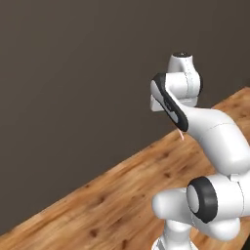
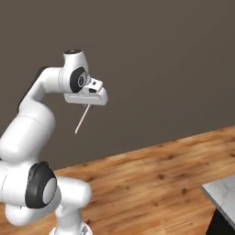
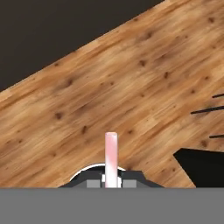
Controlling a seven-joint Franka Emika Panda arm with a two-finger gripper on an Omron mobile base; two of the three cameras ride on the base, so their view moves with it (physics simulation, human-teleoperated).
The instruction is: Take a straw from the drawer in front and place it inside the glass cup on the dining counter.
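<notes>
Here the white arm's two-finger gripper point(image 2: 90, 106) is raised high above a brown wood-plank floor point(image 2: 151, 179), in front of a plain dark grey-brown wall point(image 2: 160, 59). Its jaws are closed tight on the straw point(image 2: 81, 119), a very thin, straight, pale pink-white stick. In the right base view the straw hangs from under the hand and slants down and to the left, its free end well above the floor and touching nothing. In the left base view the arm's forearm hides most of it; just a short pink tip point(image 1: 182, 135) pokes out below the black-edged link. In the hand view the straw point(image 3: 111, 155) rises as a pink-white rod straight up from between the two dark finger tips point(image 3: 93, 183), which press against its sides, with the wood floor spread out behind it.

At the lower right corner of the right base view sits a corner of the dining counter point(image 2: 224, 195), a white grey-veined marble slab over a black base, well apart from the gripper and the straw. In the hand view a black angular shape point(image 3: 201, 168) cuts into the floor at the lower right; what it is cannot be told.
</notes>
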